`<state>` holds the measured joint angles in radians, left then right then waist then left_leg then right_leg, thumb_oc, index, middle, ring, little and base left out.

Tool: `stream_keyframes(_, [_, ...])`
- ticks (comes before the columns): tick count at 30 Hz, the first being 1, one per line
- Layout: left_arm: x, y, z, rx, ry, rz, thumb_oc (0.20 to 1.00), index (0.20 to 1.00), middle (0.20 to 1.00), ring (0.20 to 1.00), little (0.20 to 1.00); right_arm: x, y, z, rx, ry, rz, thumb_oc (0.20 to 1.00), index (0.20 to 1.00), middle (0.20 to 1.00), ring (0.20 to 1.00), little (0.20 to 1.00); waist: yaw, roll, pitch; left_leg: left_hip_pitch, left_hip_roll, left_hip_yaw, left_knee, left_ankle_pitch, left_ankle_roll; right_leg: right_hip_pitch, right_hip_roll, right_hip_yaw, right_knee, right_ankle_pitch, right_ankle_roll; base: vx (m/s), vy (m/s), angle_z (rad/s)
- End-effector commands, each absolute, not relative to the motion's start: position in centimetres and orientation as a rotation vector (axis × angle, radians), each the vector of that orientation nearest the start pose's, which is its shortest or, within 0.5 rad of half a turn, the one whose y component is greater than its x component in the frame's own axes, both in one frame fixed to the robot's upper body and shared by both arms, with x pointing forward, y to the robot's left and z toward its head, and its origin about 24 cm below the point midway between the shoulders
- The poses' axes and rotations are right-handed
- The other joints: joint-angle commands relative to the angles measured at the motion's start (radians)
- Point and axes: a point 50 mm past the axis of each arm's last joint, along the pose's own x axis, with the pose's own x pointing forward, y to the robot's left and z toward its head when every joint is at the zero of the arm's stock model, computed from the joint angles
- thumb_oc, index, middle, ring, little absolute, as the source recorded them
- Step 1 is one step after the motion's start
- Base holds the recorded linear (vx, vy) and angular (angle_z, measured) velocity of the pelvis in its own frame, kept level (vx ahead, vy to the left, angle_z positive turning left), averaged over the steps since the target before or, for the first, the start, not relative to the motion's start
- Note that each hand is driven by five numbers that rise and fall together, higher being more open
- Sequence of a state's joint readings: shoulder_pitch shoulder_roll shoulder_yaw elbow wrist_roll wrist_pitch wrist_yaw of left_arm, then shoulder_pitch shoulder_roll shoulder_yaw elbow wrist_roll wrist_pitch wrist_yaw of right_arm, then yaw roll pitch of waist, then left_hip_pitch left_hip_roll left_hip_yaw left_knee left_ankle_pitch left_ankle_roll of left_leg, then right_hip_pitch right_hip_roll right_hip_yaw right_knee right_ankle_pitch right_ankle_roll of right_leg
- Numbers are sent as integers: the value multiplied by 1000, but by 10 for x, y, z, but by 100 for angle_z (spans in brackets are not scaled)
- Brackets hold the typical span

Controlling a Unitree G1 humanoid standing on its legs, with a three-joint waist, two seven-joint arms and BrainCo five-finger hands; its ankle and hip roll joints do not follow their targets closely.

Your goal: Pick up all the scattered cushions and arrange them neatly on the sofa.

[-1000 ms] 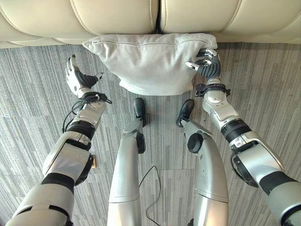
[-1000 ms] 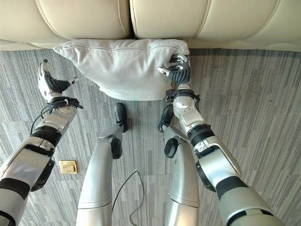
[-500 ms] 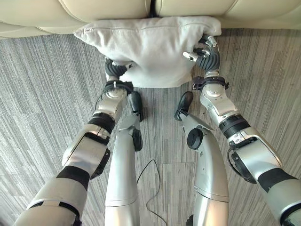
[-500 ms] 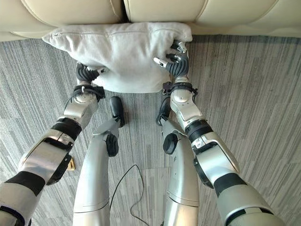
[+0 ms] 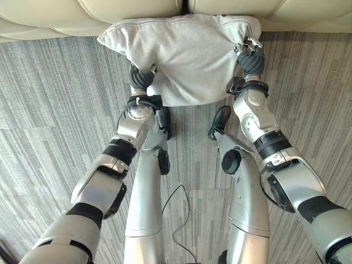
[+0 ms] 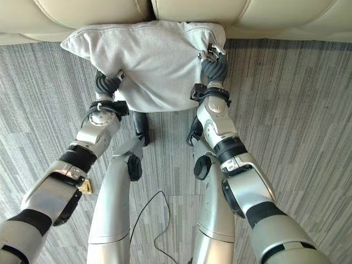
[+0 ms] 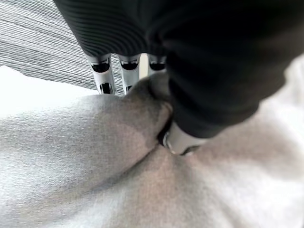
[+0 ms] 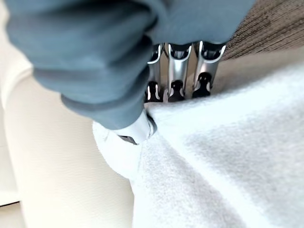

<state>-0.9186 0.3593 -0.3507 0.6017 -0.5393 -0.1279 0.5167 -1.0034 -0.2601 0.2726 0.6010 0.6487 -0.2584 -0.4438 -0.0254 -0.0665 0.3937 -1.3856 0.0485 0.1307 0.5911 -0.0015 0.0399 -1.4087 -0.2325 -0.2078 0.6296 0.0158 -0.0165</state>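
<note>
- Your one cushion (image 5: pixel 184 55) in view is a pale grey one, held between both hands in front of the cream sofa (image 5: pixel 132 11). Its upper edge lies against the sofa's front at the seam between two seat pads.
- Your left robot hand (image 5: pixel 141 78) grips the cushion's lower left edge. In the left wrist view the thumb presses into a fold of the fabric and the fingers (image 7: pixel 105 76) run behind it, so the cloth is pinched between them.
- Your right robot hand (image 5: pixel 251 58) clamps the cushion's right edge near its upper corner. The right wrist view shows the thumb on top of the fabric and the fingers (image 8: pixel 175 71) curled at its far side, with the sofa's cream leather just beside.
- The cushion sags between the two grips, its lower edge hanging over the grey striped carpet (image 5: pixel 49 110).
- A small brass-coloured object (image 6: pixel 85 187) lies on the carpet beside your left forearm; you cannot tell what it is.
</note>
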Motion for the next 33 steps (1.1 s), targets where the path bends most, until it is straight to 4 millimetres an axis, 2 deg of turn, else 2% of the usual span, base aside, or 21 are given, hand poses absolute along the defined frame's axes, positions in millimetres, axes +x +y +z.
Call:
stream_keyframes(1, [356, 85, 237, -119, -643, -37, 200, 200, 200, 200, 200, 363, -77, 222, 350, -554, 127, 200, 200, 200, 200, 200, -18, 44, -139, 86, 3, -86, -115, -35, -89, 104, 28, 15, -45, -99, 138, -62, -22, 4])
stream_keyframes(6, [338, 91, 227, -89, -686, -47, 200, 200, 200, 200, 200, 344, -87, 209, 302, -594, 151, 200, 200, 200, 200, 200, -21, 44, -147, 242, 1, -102, -205, -22, -101, 246, 35, 6, -118, -81, 142, -51, -37, -1])
stream_keyframes(7, [328, 93, 217, -90, -687, -61, 200, 200, 200, 200, 200, 334, -89, 199, 289, -592, 170, 200, 200, 200, 200, 200, -22, 43, -151, 327, 6, -105, -239, -19, -107, 326, 31, 2, -158, -72, 142, -31, -35, 0])
stream_keyframes(10, [317, 103, 201, -94, -665, -59, 200, 200, 200, 200, 200, 319, -98, 183, 260, -580, 182, 200, 200, 200, 200, 200, -20, 41, -175, 465, 1, -111, -304, -17, -112, 449, 30, -8, -217, -64, 145, -17, -47, -2])
stream_keyframes(11, [313, 106, 197, -89, -660, -60, 200, 200, 200, 200, 200, 315, -102, 176, 251, -566, 182, 200, 200, 200, 200, 200, -21, 41, -178, 526, 0, -111, -336, -10, -114, 506, 31, -18, -248, -58, 145, -57, -29, -1])
stream_keyframes(12, [310, 109, 191, -84, -648, -55, 200, 200, 200, 200, 200, 311, -107, 172, 243, -563, 170, 200, 200, 200, 200, 200, -21, 38, -182, 558, -7, -107, -356, 18, -111, 540, 28, -33, -274, -31, 137, -40, -16, 1])
stream_keyframes(14, [302, 116, 181, -79, -631, -48, 200, 200, 200, 200, 200, 304, -114, 162, 236, -540, 156, 200, 200, 200, 200, 200, -21, 39, -193, 671, -9, -102, -407, 24, -117, 650, 33, -44, -329, -22, 140, 28, -14, 0])
stream_keyframes(16, [291, 124, 159, -82, -568, -37, 200, 200, 200, 200, 200, 293, -123, 144, 259, -491, 137, 200, 200, 200, 200, 200, -18, 38, -205, 822, -5, -95, -462, 30, -122, 807, 41, -59, -400, -13, 144, 93, -47, 1])
stream_keyframes(18, [291, 124, 159, -82, -567, -37, 200, 200, 200, 200, 200, 293, -123, 144, 259, -490, 137, 200, 200, 200, 200, 200, -18, 38, -200, 831, -4, -95, -465, 31, -122, 816, 42, -60, -404, -12, 144, 53, -22, -2])
stream_keyframes(19, [288, 127, 152, -86, -545, -34, 200, 200, 200, 200, 200, 289, -124, 138, 263, -474, 143, 200, 200, 200, 200, 200, -18, 37, -209, 871, -5, -93, -480, 32, -124, 863, 44, -63, -428, -9, 144, 119, -29, -6])
stream_keyframes(21, [270, 146, 125, -90, -449, 2, 200, 200, 200, 200, 200, 272, -135, 121, 283, -420, 136, 200, 200, 200, 200, 200, -19, 39, -236, 1074, 10, -73, -555, 40, -136, 1081, 69, -68, -525, -2, 151, 218, -39, -9])
stream_keyframes(22, [270, 146, 125, -90, -449, 2, 200, 200, 200, 200, 200, 272, -135, 121, 283, -420, 136, 200, 200, 200, 200, 200, -20, 38, -237, 1074, 8, -73, -557, 44, -135, 1082, 68, -69, -529, 2, 151, 166, -33, -9])
stream_keyframes(25, [262, 154, 105, -119, -367, 41, 200, 200, 200, 200, 200, 266, -137, 111, 282, -380, 143, 200, 200, 200, 200, 200, -19, 41, -284, 1222, 17, -58, -610, 40, -145, 1232, 96, -59, -589, -10, 156, 127, -69, -8])
stream_keyframes(27, [261, 156, 103, -123, -359, 53, 200, 200, 200, 200, 200, 265, -137, 111, 278, -380, 145, 200, 200, 200, 200, 200, -17, 42, -288, 1252, 19, -53, -624, 41, -147, 1260, 104, -56, -598, -15, 155, 84, -65, -13])
stream_keyframes(29, [255, 160, 93, -142, -314, 84, 200, 200, 200, 200, 200, 260, -141, 106, 229, -358, 132, 200, 200, 200, 200, 200, -11, 45, -309, 1331, 32, -47, -664, 49, -160, 1337, 127, -57, -623, -41, 146, 160, -145, -4])
stream_keyframes(33, [249, 161, 82, -160, -259, 94, 200, 200, 200, 200, 200, 256, -147, 101, 186, -335, 107, 200, 200, 200, 200, 200, -7, 43, -314, 1361, 43, -45, -673, 51, -171, 1374, 144, -59, -640, -55, 137, 84, -127, 2])
